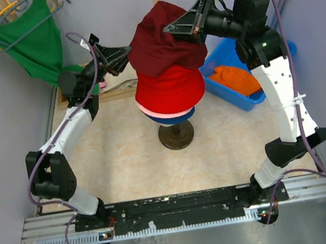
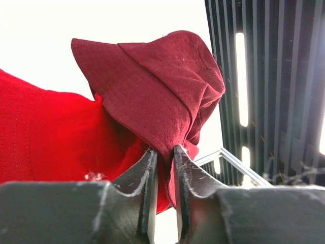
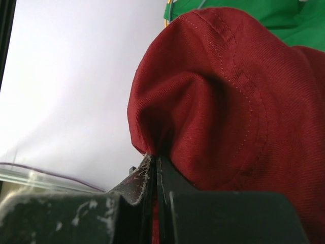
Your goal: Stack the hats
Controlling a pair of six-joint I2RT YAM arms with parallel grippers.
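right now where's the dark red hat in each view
top external: dark red hat upper centre, held between left gripper and right gripper.
left wrist: dark red hat centre, pinched below.
right wrist: dark red hat fills the right side.
shared landmark: red hat, beneath it from above, at left in left wrist.

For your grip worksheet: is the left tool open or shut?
Shut: the left tool pinches the dark red hat between its fingers.
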